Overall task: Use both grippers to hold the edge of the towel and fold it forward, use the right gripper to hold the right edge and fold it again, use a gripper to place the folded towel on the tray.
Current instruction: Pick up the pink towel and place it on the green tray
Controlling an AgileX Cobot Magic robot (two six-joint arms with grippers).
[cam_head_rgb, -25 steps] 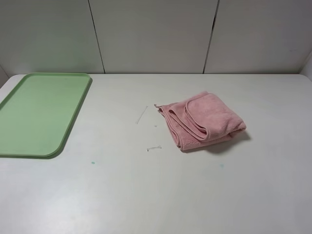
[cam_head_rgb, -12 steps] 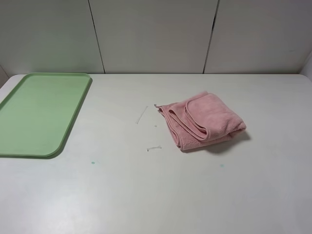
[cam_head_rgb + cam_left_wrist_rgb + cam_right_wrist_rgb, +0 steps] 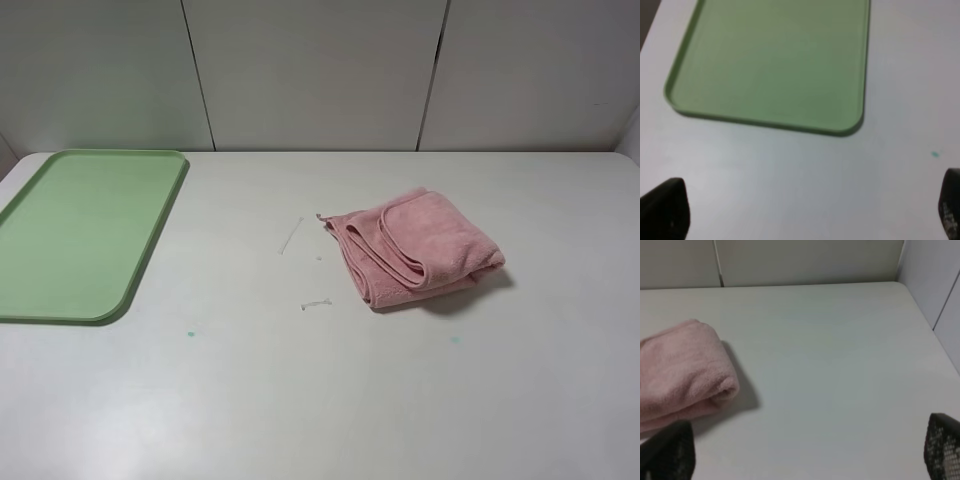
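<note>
Both my claws are spread wide, nothing in either. My left claw hangs over bare table near the tray. My right claw is near the towel, not touching it. Nothing's budged in the last second: the towel is the same lumpy doubled-over heap right of centre, well apart from the tray at far left. So zero progress. My guess is grabbing it comes next.

Jaws wide apart on left end effector and right end effector, both empty.
</note>
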